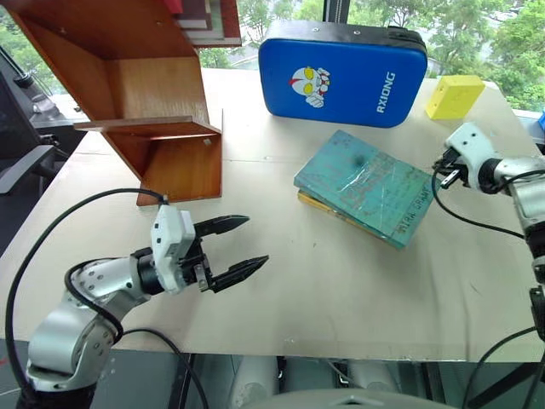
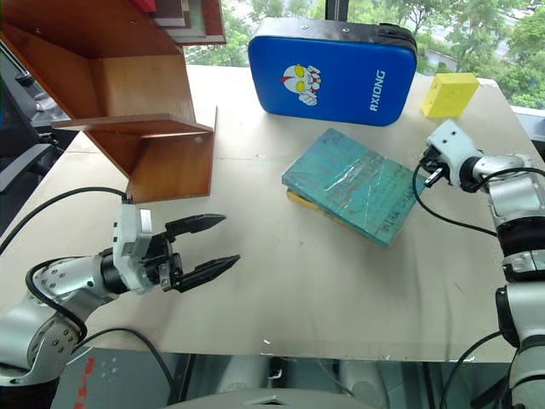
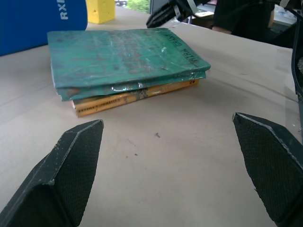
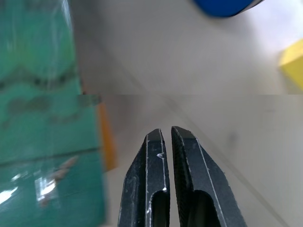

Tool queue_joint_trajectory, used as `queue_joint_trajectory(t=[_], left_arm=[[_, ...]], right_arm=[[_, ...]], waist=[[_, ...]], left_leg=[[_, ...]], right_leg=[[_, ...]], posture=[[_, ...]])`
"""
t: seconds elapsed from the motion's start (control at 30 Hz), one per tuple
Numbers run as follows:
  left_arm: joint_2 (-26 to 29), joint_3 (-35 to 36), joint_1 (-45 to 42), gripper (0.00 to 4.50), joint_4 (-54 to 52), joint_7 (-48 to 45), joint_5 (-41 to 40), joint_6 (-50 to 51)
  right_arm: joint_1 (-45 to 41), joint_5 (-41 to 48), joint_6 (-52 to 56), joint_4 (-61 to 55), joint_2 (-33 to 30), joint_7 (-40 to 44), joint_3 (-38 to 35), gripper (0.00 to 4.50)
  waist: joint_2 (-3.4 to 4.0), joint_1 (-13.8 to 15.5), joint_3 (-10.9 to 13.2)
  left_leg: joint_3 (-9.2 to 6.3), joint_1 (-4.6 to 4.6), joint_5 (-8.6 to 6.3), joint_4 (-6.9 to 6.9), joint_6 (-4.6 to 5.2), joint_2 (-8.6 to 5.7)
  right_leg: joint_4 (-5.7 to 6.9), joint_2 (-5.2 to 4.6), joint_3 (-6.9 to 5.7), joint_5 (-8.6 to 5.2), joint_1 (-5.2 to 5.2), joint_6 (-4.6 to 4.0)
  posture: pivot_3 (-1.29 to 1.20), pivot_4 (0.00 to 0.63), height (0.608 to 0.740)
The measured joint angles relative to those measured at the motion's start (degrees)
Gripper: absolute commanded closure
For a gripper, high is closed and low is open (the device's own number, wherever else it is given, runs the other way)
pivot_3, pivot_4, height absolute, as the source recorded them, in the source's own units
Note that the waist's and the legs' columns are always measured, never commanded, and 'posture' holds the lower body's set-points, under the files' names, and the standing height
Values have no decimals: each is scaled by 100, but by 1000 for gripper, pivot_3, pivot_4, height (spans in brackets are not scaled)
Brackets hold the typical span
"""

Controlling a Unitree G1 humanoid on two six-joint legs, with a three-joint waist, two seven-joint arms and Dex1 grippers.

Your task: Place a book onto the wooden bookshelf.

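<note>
The teal-green book point(image 1: 364, 186) lies flat on the table's middle right, stacked on a yellow book point(image 3: 135, 98) whose edge peeks out beneath it. The reddish-brown wooden bookshelf point(image 1: 145, 94) stands at the back left. My left gripper point(image 1: 240, 249) hovers open near the table's front left, pointing toward the books with nothing between its fingers point(image 3: 75, 161). My right gripper point(image 4: 166, 135) is shut and empty, held just off the book's right edge, its tip close to the cover but apart from it.
A blue padded case point(image 1: 342, 72) stands upright behind the books. A yellow block point(image 1: 455, 95) sits at the back right. The plywood table point(image 1: 324, 290) has bare room between my left gripper and the books.
</note>
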Motion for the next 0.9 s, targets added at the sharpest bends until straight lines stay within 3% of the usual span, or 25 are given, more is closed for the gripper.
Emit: queue_joint_trajectory(t=[0.2, 0.43, 0.53, 0.6, 0.67, 0.73, 0.8, 0.9], left_arm=[[-92, -16, 302, 0, -87, 157, 23, -71], [-144, -304, 133, 0, 71, 300, 296, -105], [-171, -469, -69, 0, 225, 575, 417, 77], [-303, -529, -247, 0, 241, 861, 287, 441], [-395, -613, -544, 0, 251, 1429, -20, 1246], [-419, -706, -941, 0, 339, 1797, -489, 2152], [-559, -670, -1261, 0, 530, 2077, -942, 2766], [-775, -608, -1709, 0, 1147, 2485, -1602, 3716]], right_arm=[[310, 70, 294, -971, -60, 748, -6, 4391], [1014, 357, 1108, -2621, 29, 710, -117, 4391], [1530, 530, 1093, -3106, -45, 575, -534, 4391], [2316, 575, 366, -3551, -198, 412, -1206, 4391], [3236, 1191, 6, -4124, -264, 682, -2166, 3886], [4083, 2164, 221, -4718, -229, 1136, -3165, 3070], [4761, 2700, 274, -5109, -214, 1476, -3733, 2337], [5448, 3282, 468, -5666, -80, 1584, -4173, 799]], waist=[[3, -24, 1], [3, -9, 1], [3, 59, 0], [2, 143, 0], [3, 195, -1], [3, 191, -1], [3, 167, -2], [3, 26, -2]], left_leg=[[2, 5, -1, 0, 0, 5], [-2, 7, 0, 8, 0, 4], [-6, 6, 0, 10, 0, 0], [-16, -2, -1, 9, 0, -4], [-28, -12, -1, 12, 0, -4], [-36, -12, 0, 14, 0, -2], [-45, -5, 0, 15, 0, -2], [-38, 32, 0, 16, 0, 2]], right_leg=[[2, -2, -2, 1, 0, 1], [8, -3, -7, -1, 4, -3], [7, -6, -12, 1, 8, 0], [3, -9, -20, 1, 8, 3], [3, -8, -28, -2, 8, 13], [5, -6, -33, -2, 12, 14], [6, -4, -40, -1, 27, 15], [13, 3, -28, -2, 45, 15]], posture=[[0, 150, 740], [0, 150, 740], [0, 150, 740], [0, 150, 740], [0, 150, 740], [0, 150, 740], [0, 150, 740], [0, 150, 740]])
